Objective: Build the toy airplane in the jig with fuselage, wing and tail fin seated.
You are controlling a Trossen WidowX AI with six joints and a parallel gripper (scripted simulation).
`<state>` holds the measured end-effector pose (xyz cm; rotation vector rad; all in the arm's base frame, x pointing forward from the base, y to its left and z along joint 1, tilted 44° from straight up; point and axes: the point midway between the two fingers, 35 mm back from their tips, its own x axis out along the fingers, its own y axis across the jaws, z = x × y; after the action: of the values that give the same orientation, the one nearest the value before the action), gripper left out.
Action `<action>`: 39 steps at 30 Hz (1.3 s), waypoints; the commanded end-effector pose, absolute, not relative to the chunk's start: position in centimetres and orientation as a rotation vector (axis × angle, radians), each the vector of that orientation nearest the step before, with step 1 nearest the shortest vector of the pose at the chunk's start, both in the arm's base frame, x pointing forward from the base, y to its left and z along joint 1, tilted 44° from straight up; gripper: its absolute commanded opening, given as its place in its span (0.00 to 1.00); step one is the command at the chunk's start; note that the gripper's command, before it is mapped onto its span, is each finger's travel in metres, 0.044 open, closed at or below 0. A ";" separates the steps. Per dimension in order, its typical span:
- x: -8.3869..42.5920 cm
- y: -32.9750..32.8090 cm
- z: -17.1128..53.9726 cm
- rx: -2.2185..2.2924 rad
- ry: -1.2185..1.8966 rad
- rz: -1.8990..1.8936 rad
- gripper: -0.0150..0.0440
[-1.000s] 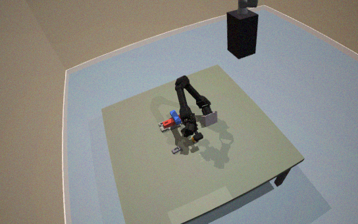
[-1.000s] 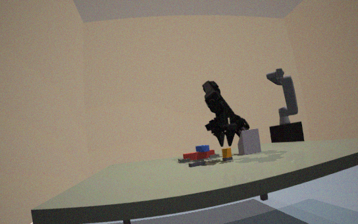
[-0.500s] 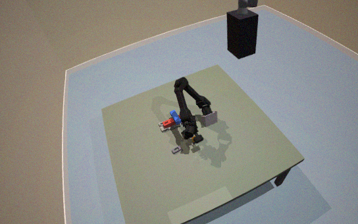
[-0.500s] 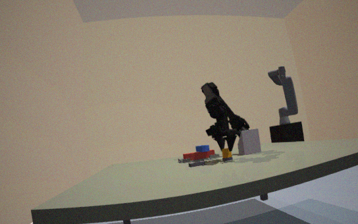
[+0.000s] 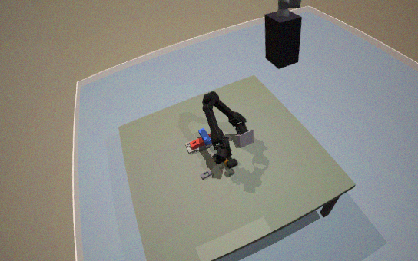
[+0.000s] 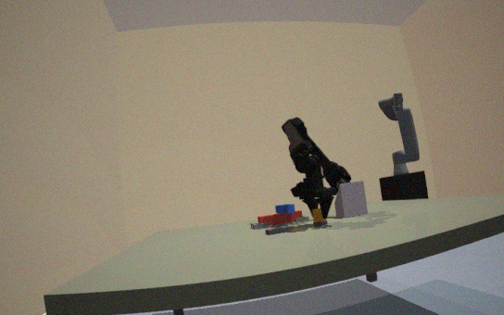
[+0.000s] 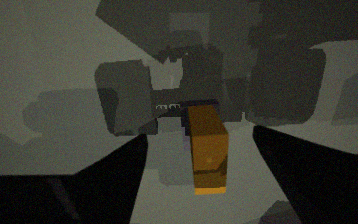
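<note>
Orange tail fin (image 5: 226, 161) (image 6: 318, 217) (image 7: 209, 150), centre-right of wrist frame: probably light, rigid; grip broad flanks. Jaws wide, ungrasping.

1. It looks like a robotics lab or robot test room.
2. A black jointed arm (image 5: 212, 123) (image 6: 319, 155) works at a broad, pale green table (image 5: 161, 184) (image 6: 157, 269), right of centre in the exterior view.
3. A second, grey robot arm (image 5: 283, 11) (image 6: 408, 134) stands on a black pedestal (image 5: 282, 40) (image 6: 404, 186), upper right of the top view, beyond the table.
4. Small toy parts, among them a red fuselage (image 5: 197, 143) (image 6: 275, 219) and blue wing (image 5: 204, 136) (image 6: 284, 208), sit near the black arm.
5. Plain tan walls (image 6: 181, 93) and a pale blue floor (image 5: 104, 111) surround the setup.
</note>
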<state>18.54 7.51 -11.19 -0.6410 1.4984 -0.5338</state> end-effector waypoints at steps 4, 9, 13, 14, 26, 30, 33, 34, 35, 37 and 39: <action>18.5 7.2 -11.3 -0.651 1.499 -0.538 0.64; 18.5 7.2 -11.3 -0.651 1.499 -0.538 0.42; 18.5 7.2 -11.3 -0.651 1.499 -0.538 0.34; 18.5 7.2 -11.3 -0.651 1.499 -0.538 0.33; 19.4 8.7 -11.1 -0.627 1.461 -0.502 0.25; 19.8 9.5 -10.8 -0.614 1.440 -0.483 0.25; 19.8 10.0 -10.4 -0.616 1.445 -0.484 0.25; 19.8 10.2 -10.2 -0.616 1.447 -0.485 0.25; 19.8 10.4 -10.0 -0.617 1.449 -0.486 0.25; 19.8 10.8 -9.6 -0.618 1.452 -0.487 0.25; 19.8 11.2 -9.2 -0.619 1.456 -0.489 0.25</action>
<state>19.79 10.39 -9.88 -0.6286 1.4515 -0.4910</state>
